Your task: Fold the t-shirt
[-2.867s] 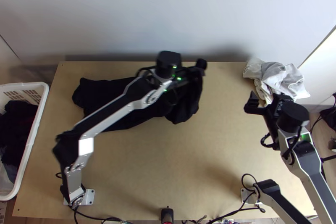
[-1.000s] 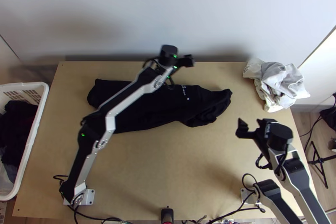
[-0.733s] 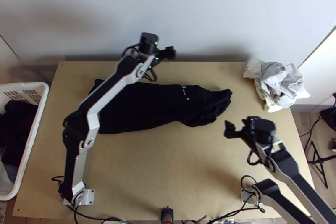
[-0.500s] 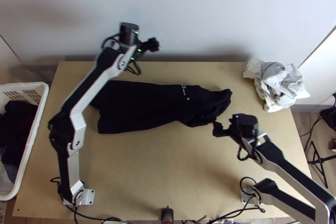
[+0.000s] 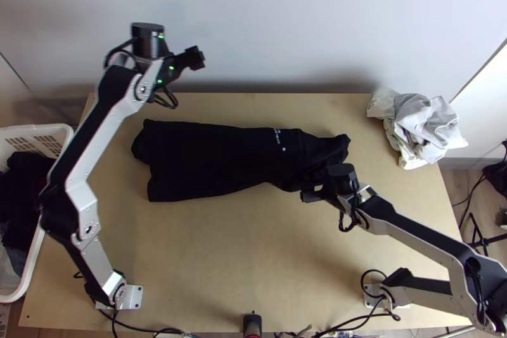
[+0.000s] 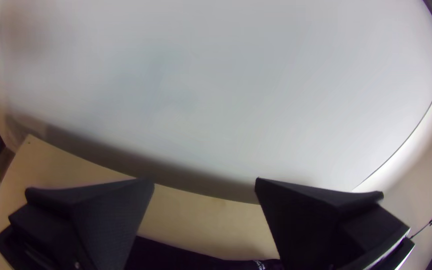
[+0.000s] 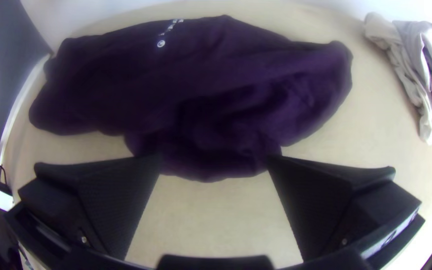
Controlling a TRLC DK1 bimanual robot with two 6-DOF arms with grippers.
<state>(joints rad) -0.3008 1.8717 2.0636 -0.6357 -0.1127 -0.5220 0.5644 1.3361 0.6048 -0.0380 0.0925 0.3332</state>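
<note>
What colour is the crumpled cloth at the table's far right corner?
The cloth is white to light grey, clearest in the top view.

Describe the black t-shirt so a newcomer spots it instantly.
On the light wooden table, look across the middle of the far half. The black t-shirt lies there as a long strip, bunched at its right end. Unlike the dark clothes in the white basket, it bears small white print; the crumpled cloth at the far right corner is pale.
</note>
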